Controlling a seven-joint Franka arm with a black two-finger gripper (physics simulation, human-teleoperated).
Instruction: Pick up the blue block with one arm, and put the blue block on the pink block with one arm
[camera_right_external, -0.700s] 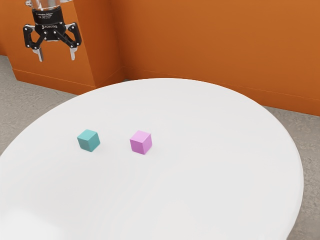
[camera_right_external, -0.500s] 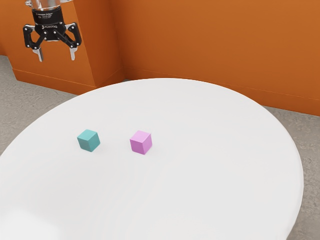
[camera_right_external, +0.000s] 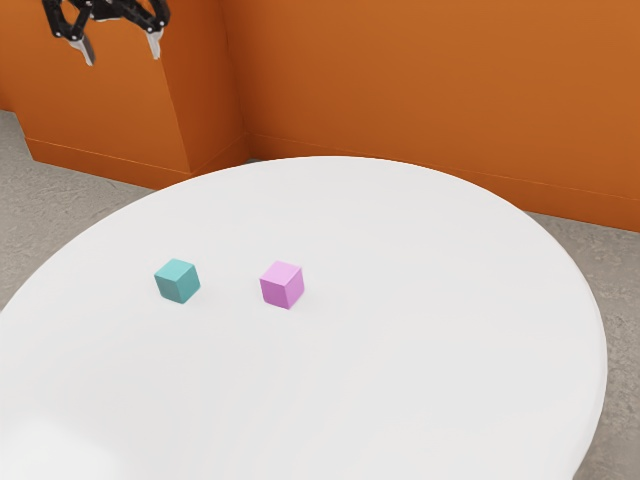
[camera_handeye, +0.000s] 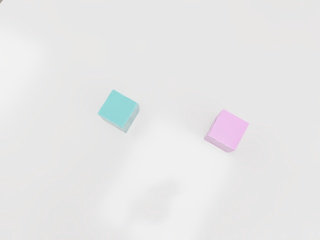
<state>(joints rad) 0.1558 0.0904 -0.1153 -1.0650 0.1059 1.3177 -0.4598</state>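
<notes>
Item: gripper (camera_right_external: 121, 45), empty, high over round white table (camera_right_external: 430, 300); two blocks on it.

Fingers (camera_right_external: 156, 44): spread wide, nothing between them, pointing down in front of the orange wall (camera_right_external: 420, 80). Blue block (camera_right_external: 177, 280) (camera_handeye: 118, 111): flat on the tabletop, well below the fingers and clear of them. Pink block (camera_right_external: 282, 285) (camera_handeye: 227, 131): near the blue block on the side toward the exterior view's right, with a bare gap between them, not touching. Both blocks sit well in from the table's rim, bare white surface on every side of each. Open air between the fingers and the tabletop.
</notes>
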